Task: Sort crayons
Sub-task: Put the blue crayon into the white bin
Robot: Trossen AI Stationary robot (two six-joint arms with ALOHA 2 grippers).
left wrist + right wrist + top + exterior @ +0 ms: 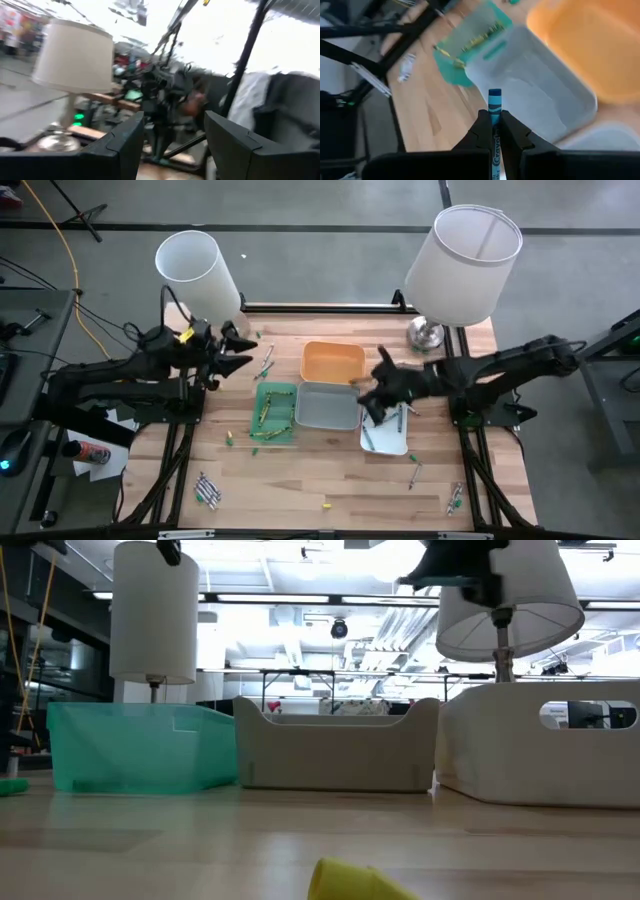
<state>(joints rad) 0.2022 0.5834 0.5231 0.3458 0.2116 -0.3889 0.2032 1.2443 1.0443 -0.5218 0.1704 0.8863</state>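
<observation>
Wooden table (pixel 330 480) | my right gripper (pixel 495 131) clamps a blue crayon (pixel 494 107) above the grey tray (pixel 540 95) | left gripper (pixel 172 145) half open, near the table's left edge

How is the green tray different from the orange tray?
The green tray has crayons lying in it; the orange tray looks empty. The green tray sits nearer the left arm's side, the orange tray farther back by the lamps. The right pincer, shut on a blue crayon, hovers closer to the orange tray. Both are small rectangular trays touching the grey tray.
</observation>
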